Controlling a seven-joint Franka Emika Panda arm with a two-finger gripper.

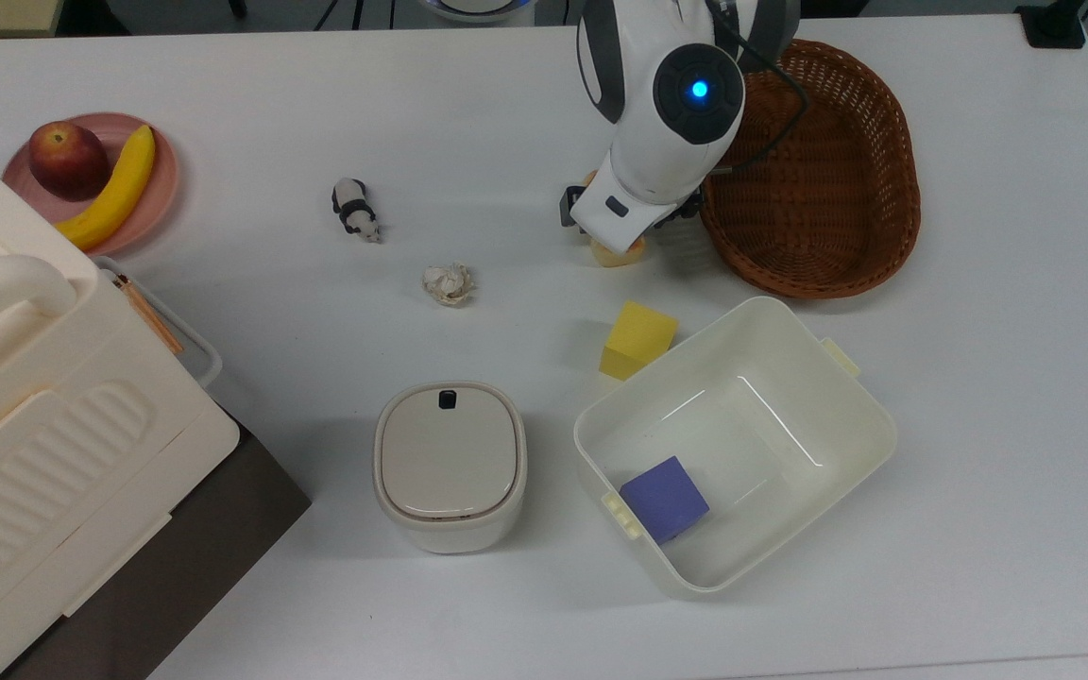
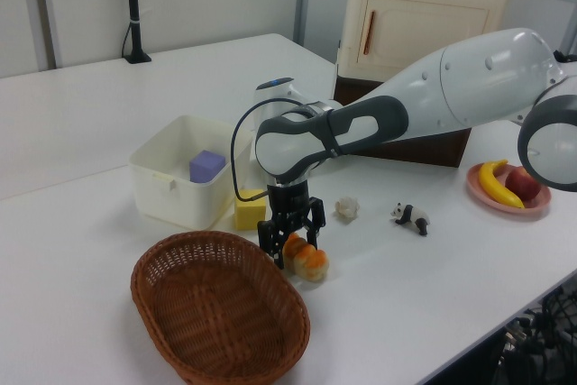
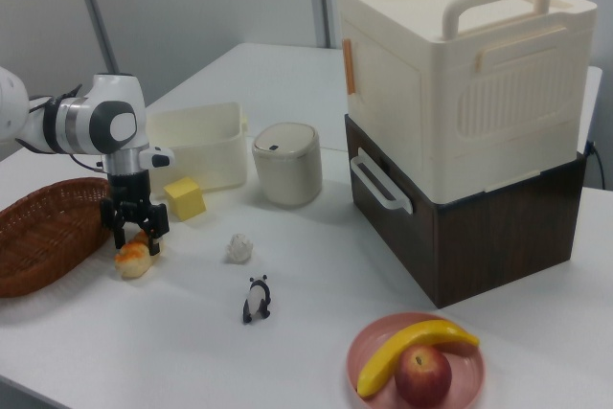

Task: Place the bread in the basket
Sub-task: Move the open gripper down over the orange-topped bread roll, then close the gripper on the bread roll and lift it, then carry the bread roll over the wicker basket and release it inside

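Observation:
The bread (image 2: 309, 261), a small loaf with a glossy orange top, lies on the white table just beside the brown wicker basket (image 2: 216, 313). My gripper (image 2: 293, 248) is down over the loaf's end nearest the basket and is open, with one finger (image 2: 273, 254) on each side of it. The right view has the gripper (image 3: 137, 234) low over the bread (image 3: 132, 258), which rests on the table next to the basket (image 3: 43, 227). From the top view my arm covers most of the bread (image 1: 616, 253), leaving one pale end showing left of the basket (image 1: 808, 170).
A yellow cube (image 1: 638, 338) sits close to a white tub (image 1: 870, 416) holding a purple cube (image 1: 664, 498). A lidded bin (image 1: 450, 463), a crumpled wad (image 1: 448, 283) and a toy panda (image 1: 355, 210) stand on the table. A pink plate (image 1: 161, 189) with fruit and a large cabinet (image 1: 43, 425) fill the top view's left.

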